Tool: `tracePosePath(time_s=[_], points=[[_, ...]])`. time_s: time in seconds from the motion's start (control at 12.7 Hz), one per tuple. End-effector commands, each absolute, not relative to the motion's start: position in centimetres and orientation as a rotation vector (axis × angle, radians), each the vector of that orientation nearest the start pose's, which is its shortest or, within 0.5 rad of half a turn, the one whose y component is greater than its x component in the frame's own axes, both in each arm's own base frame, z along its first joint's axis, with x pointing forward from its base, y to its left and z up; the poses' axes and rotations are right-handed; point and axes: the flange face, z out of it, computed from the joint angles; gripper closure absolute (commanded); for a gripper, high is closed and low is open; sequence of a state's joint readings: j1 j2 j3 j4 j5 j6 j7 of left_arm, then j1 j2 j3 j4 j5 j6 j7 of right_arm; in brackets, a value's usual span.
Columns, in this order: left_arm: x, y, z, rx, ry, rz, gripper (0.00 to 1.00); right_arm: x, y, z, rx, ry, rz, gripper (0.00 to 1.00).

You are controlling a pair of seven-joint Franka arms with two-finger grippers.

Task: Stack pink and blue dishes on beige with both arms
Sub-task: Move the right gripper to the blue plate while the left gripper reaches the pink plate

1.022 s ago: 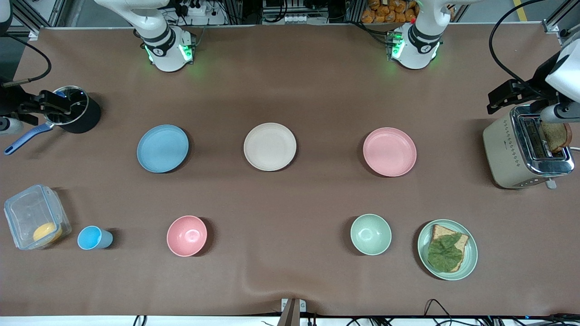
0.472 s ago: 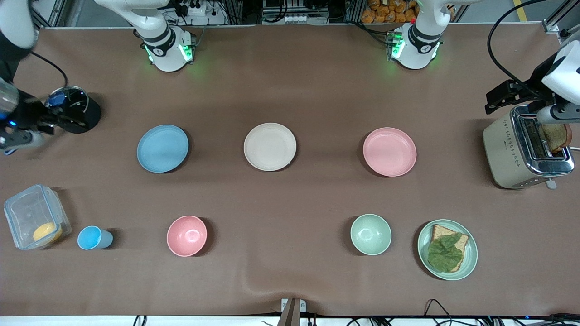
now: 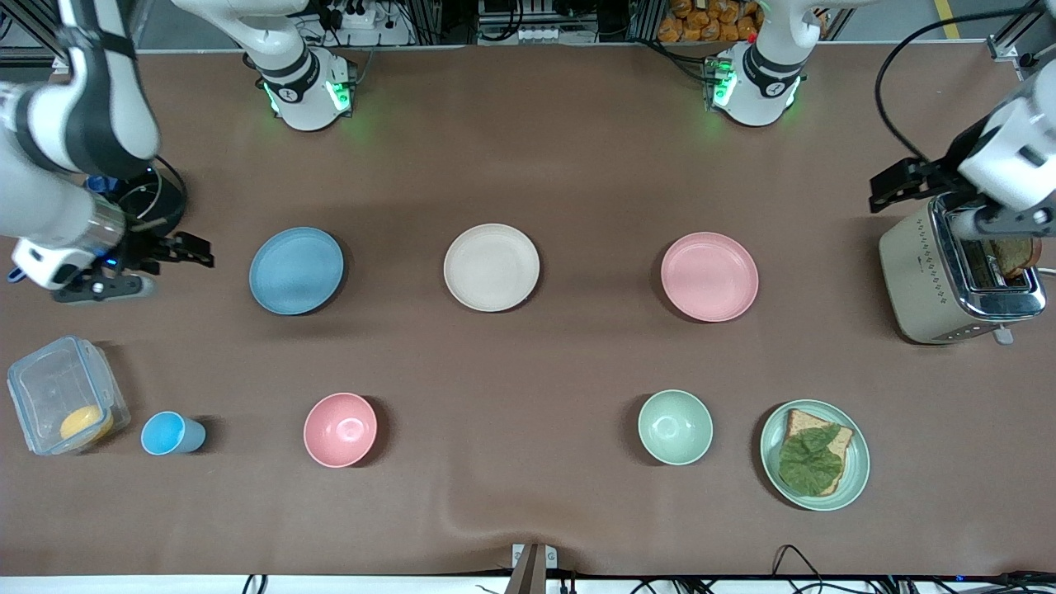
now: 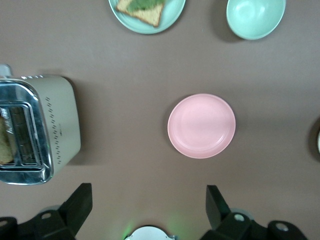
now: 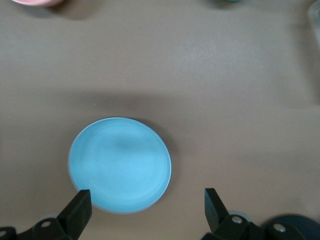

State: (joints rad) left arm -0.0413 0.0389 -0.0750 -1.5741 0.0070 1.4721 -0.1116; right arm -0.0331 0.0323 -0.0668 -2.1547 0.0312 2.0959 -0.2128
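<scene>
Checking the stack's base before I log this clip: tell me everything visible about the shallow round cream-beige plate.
The shallow round cream-beige plate is matte, one plain colour, with a low raised rim around a flat well. It lies flat and upright on the brown table cover, midway between the light blue plate and the pastel pink plate, apart from both. It holds nothing, and nothing touches it but the cover. Neither gripper is over it.
</scene>
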Motion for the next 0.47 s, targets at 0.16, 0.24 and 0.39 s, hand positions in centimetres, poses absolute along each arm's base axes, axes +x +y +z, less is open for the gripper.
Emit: tracePosePath(time_s=[0.16, 0.24, 0.39], points=[[54.1, -8.1, 51.9, -3.078, 0.061, 0.315, 0.0, 50.8, -5.9, 28.2, -3.116, -0.129, 0.128, 0.0], [53.9, -8.1, 50.2, -3.075, 0.065, 0.329, 0.0, 50.3, -6.4, 26.3, -3.11, -0.105, 0.169, 0.0], [53.1, -7.9, 46.5, -3.07, 0.062, 0.357, 0.0, 49.2, -6.7, 23.7, -3.113, -0.094, 0.171, 0.0]])
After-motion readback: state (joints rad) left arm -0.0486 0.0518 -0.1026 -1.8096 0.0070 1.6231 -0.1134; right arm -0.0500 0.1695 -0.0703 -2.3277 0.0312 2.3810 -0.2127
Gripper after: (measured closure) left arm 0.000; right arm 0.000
